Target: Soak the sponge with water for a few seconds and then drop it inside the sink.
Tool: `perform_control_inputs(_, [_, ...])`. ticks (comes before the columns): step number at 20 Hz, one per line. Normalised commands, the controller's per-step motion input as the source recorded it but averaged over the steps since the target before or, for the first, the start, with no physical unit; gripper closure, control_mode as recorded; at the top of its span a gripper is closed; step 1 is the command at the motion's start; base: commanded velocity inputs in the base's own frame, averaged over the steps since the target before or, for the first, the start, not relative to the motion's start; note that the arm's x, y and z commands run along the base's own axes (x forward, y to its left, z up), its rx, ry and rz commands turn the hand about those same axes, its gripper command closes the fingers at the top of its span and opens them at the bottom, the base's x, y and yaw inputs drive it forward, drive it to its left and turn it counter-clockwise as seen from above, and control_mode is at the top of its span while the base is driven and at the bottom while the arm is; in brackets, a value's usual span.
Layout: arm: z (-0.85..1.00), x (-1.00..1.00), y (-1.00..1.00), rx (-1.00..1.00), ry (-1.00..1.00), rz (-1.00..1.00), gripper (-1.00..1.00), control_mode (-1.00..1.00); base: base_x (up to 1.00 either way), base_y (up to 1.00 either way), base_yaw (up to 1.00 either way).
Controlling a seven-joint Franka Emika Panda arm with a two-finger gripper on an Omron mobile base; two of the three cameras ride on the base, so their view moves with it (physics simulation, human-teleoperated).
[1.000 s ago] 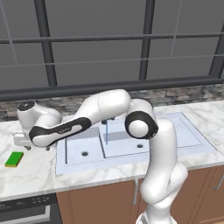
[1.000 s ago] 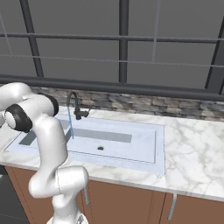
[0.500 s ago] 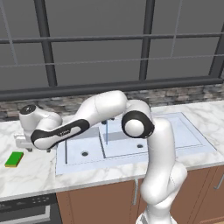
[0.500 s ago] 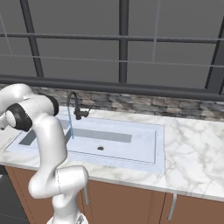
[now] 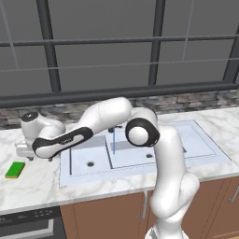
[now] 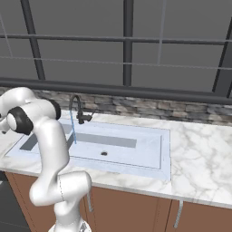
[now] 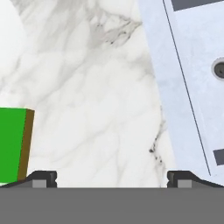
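Observation:
The green sponge with its yellowish side lies flat on the marble counter, left of the sink. My gripper hovers just above the counter between the sponge and the sink's left rim, open and holding nothing. In the hand view the sponge sits at the left edge, outside the left fingertip, and the gripper spans bare marble. A thin blue stream of water falls into the sink; it also runs from the black faucet as a stream in the right base view.
The sink's small basin with its dark drain is at the right of the hand view. A stone backsplash and dark window frames run behind the counter. Marble counter stretches right of the sink.
The forearm has dipped slightly while the hand stays over the counter left of the sink. The sponge has not moved and the water keeps running.

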Motion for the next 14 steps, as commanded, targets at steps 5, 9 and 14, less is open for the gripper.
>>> perform_control_inputs(5, [-0.13, 0.03, 0.29, 0.00, 0.00, 0.00, -1.00, -1.00, 0.00, 0.00, 0.00])
perform_control_inputs(9, [0.00, 0.02, 0.22, 0.00, 0.00, 0.00, -1.00, -1.00, 0.00, 0.00, 0.00])
perform_control_inputs(14, [0.06, 0.01, 0.13, 0.00, 0.04, 0.00, -1.00, -1.00, 0.00, 0.00, 0.00])
